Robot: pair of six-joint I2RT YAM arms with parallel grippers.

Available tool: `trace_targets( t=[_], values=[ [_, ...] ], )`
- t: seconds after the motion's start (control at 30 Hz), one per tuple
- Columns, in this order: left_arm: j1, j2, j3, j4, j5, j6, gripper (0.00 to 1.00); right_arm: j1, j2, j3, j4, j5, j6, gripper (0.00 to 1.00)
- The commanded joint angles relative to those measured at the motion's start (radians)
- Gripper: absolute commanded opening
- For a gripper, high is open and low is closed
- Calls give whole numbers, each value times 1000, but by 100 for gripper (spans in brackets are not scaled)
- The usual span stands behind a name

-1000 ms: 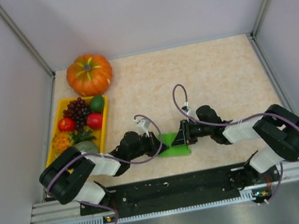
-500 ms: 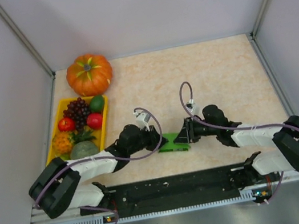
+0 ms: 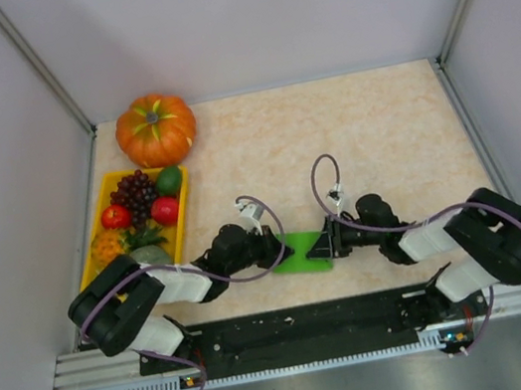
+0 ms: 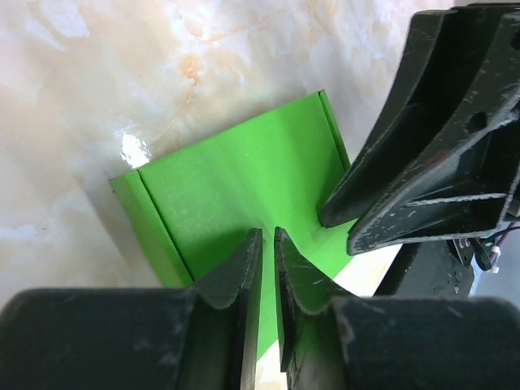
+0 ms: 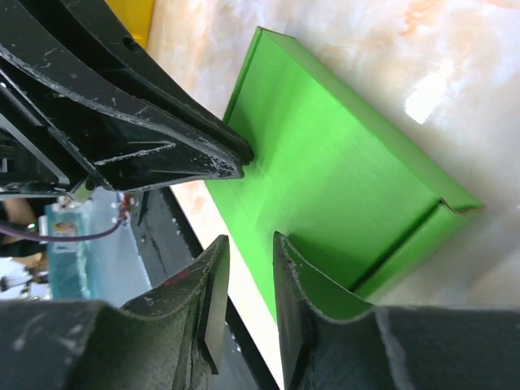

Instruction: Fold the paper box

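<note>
paper box point(image 4: 236, 183) near edge: hidden behind left fingers point(image 4: 231, 280) | pinch on it: cannot tell

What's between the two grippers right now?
The green paper box, lying flat between the left gripper and the right gripper; the top view shows it.

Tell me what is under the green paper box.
The paper box lies on the beige marbled table, which shows around its far and side edges. Whether anything else sits beneath the card cannot be seen: the card itself covers that spot.
</note>
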Motion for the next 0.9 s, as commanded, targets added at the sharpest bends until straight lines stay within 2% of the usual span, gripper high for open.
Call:
trace_targets(
  t=[0.0, 0.07, 0.13, 0.23, 0.33, 0.47, 0.6, 0.73, 0.77, 0.8, 0.87],
  values=[
    [-4, -8, 1, -173, -44, 42, 17, -3, -239, 33, -388, 153, -110, 31],
    [-3, -12, -2, -175, -47, 28, 18, 0, -352, 60, -599, 210, -136, 46],
    [-4, -24, -2, -187, -56, 12, 18, -6, -474, 66, -688, 258, -135, 61],
    [-4, -46, 6, -216, -77, -1, 20, -19, -546, 43, -717, 274, -121, 70],
    [-4, -49, 29, -243, -73, -1, 21, -19, -521, 43, -676, 265, -104, 72],
    [-4, -46, 35, -240, -61, -1, 22, -21, -345, 95, -638, 264, -122, 64],
    [-8, -31, 35, -230, -68, -7, 22, -9, -256, 130, -592, 278, -104, 51],
    [-24, -5, 44, -223, -77, -10, 22, 43, -211, 178, -619, 335, -92, 49],
    [-26, 1, 49, -223, -77, -7, 22, 53, -205, 182, -625, 352, -75, 47],
    [-29, 11, 54, -223, -81, -8, 22, 74, -187, 196, -639, 394, -67, 37],
    [-40, 14, 66, -229, -90, -11, 22, 92, -179, 208, -717, 459, -49, 32]
  ],
)
